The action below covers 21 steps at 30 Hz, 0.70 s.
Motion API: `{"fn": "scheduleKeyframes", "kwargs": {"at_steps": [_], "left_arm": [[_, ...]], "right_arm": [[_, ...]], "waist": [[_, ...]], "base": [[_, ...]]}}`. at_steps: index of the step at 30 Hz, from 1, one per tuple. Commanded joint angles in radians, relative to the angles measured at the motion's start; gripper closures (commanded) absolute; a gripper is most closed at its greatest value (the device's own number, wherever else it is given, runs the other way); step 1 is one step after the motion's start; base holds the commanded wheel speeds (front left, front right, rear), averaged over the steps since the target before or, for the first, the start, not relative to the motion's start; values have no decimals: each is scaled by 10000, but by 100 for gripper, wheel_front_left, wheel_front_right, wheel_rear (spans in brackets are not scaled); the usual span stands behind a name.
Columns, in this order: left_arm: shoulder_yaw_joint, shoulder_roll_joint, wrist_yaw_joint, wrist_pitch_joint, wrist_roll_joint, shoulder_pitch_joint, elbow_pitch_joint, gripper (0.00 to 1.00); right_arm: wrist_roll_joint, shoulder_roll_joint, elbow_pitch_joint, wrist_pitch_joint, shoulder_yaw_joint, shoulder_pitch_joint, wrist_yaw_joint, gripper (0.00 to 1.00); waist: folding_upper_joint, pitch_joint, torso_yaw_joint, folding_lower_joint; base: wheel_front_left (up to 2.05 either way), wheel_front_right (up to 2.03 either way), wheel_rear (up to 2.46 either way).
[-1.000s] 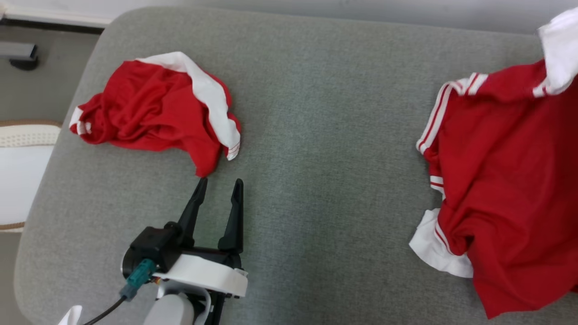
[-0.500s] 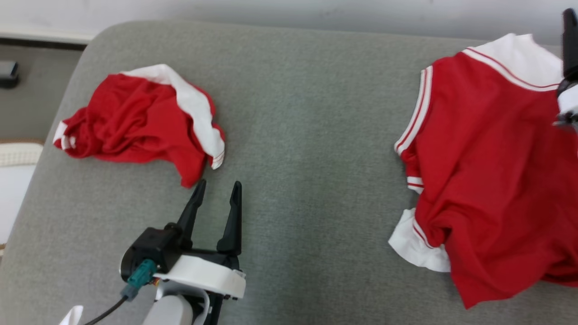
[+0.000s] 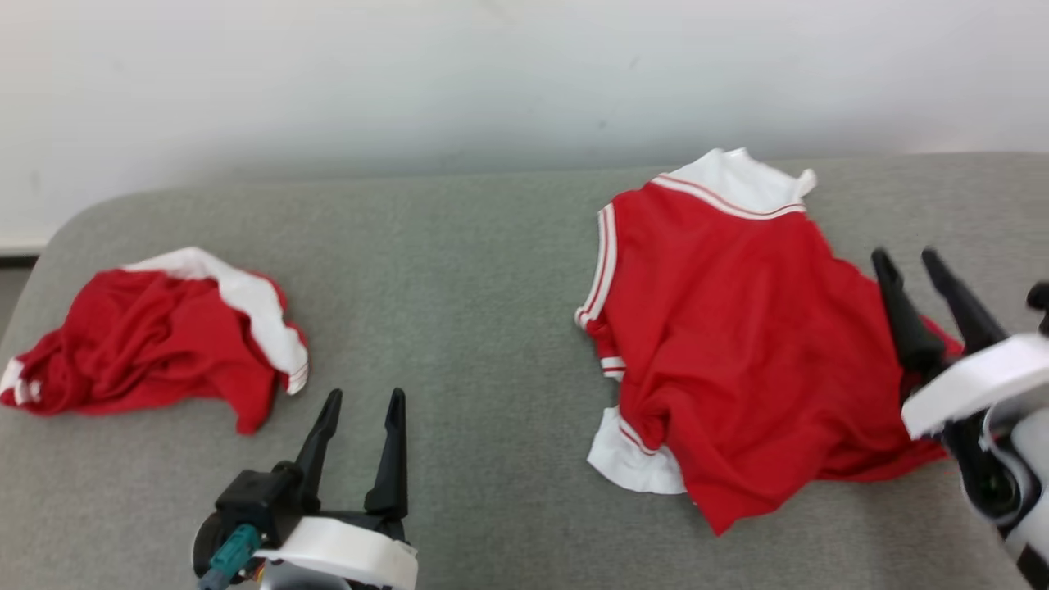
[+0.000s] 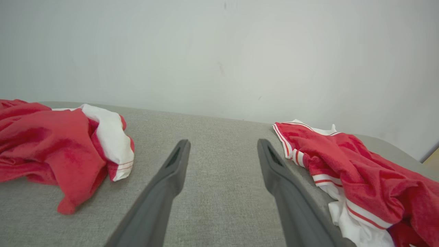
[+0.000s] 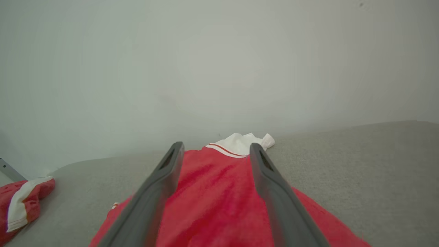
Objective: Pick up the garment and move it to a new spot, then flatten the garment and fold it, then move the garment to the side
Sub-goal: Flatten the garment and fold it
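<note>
Grey pad (image 3: 492, 270): garment (image 3: 737, 344) lies right of centre, half-spread, collar (image 3: 737, 180) toward the wall, near hem bunched. Right gripper (image 3: 905, 258) at its right edge, left gripper (image 3: 364, 397) mid-pad — both with fingers apart, empty. To flatten: pinch the bunched white cuff (image 3: 635, 463) and the opposite hem, pull outward — low and even.

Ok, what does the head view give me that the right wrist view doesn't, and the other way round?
Head view: the left gripper, jaws open, near the crumpled garment, plus the spread garment's whole outline. Right wrist view: a close look along the right gripper's open jaws, red cloth between them, toward the white collar. Both: the two garments, the right gripper, the grey cushion and the wall.
</note>
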Motion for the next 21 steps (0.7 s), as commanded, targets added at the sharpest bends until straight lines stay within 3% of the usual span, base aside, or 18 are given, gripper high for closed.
{"fn": "scheduleKeyframes", "kwargs": {"at_steps": [1,4,13,18,21], "left_arm": [[64,42,31,-5,16,203,-14,0],[155,42,64,-5,-18,371,-70,0],[223,42,-11,-5,-30,664,-66,0],[190,40,-19,-5,-50,683,-40,0],[160,40,-5,-5,-71,718,-58,0]], "right_arm": [[-254,-1,-70,-75,-54,475,-18,0],[-1158,38,-309,-80,-502,1195,-18,0],[-3055,996,-1236,-78,-2694,3775,-18,0],[-3860,1315,-1177,-21,-3015,4408,-18,0],[-4004,1602,-922,679,-2993,4732,-18,0]], "waist": [[0,-605,-619,1],[0,-763,-824,1],[0,-1034,-916,1],[0,-1142,-813,1],[0,-1149,-696,1]], "base": [[0,0,0],[0,0,0],[0,0,0],[0,0,0],[0,0,0]]}}
